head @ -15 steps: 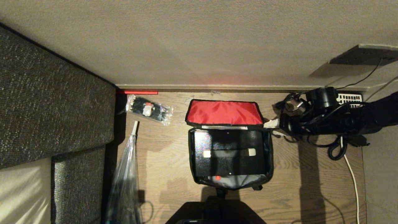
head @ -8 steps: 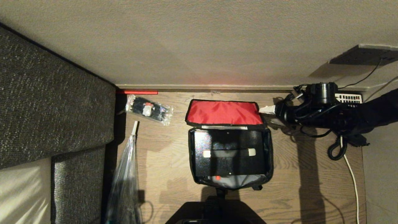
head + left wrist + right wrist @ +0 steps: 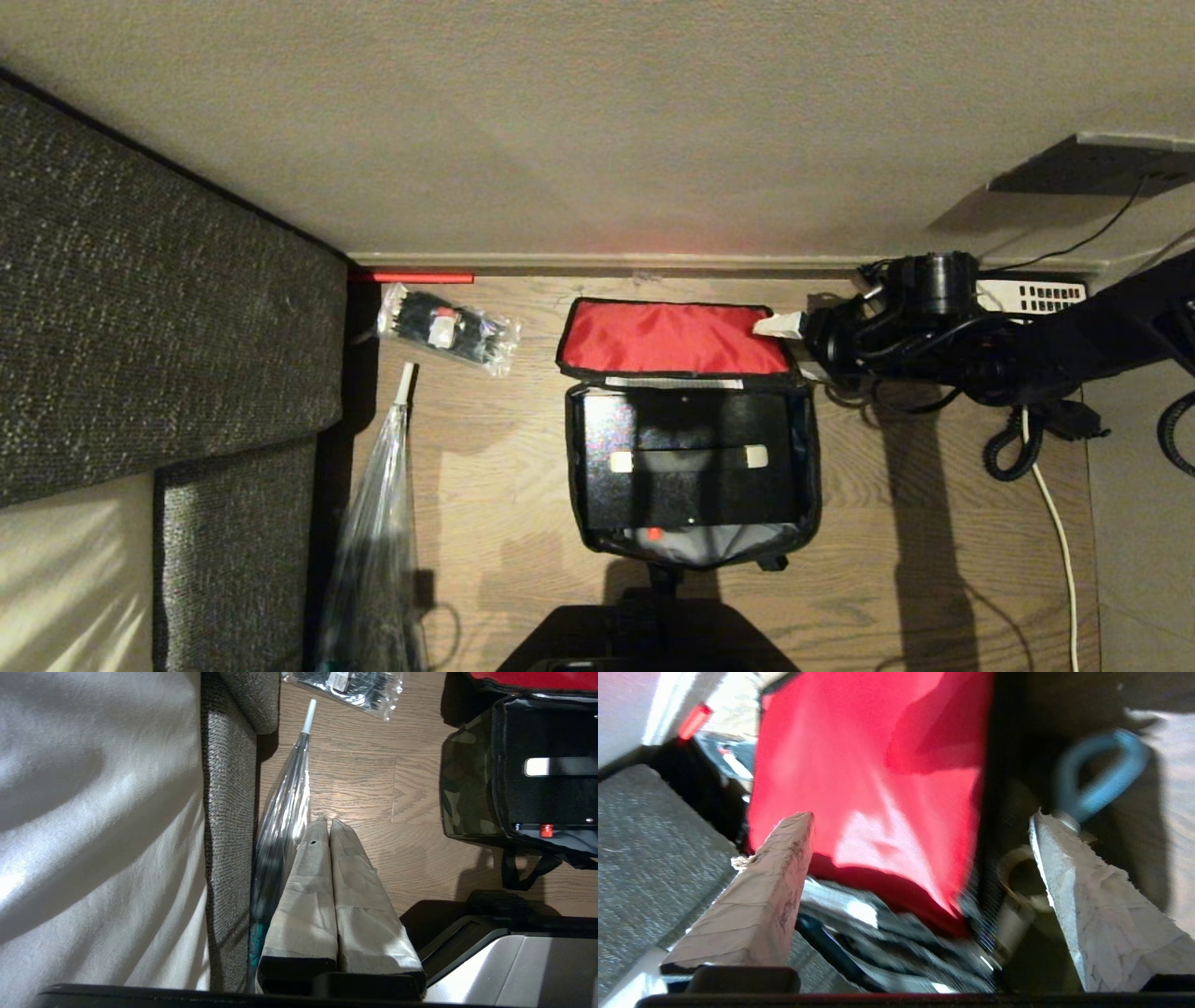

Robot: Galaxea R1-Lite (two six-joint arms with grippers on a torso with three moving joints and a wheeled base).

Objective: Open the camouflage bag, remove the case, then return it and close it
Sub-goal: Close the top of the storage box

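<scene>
The camouflage bag (image 3: 811, 467) lies open on the wooden floor, its red-lined lid (image 3: 672, 338) folded back toward the wall. The flat black case (image 3: 691, 467) lies inside it, a small red mark near its near edge. My right gripper (image 3: 787, 343) hovers open at the lid's right corner. In the right wrist view the gripper (image 3: 920, 817) has its taped fingers (image 3: 770, 886) spread wide over the red lining (image 3: 868, 756), holding nothing. My left gripper (image 3: 327, 822) is parked high on the left, shut and empty, with the bag's side (image 3: 467, 788) to its right.
A grey sofa (image 3: 140, 308) fills the left side, with a clear umbrella (image 3: 378, 532) leaning beside it. A clear packet (image 3: 448, 329) and a red stick (image 3: 411, 277) lie by the wall. A white device (image 3: 1036, 297) and a white cable (image 3: 1055, 523) are at the right.
My right gripper has moved toward the wall and slightly left, from beside the lid's right corner to just over it, and its fingers have spread wider. The bag and case have not moved.
</scene>
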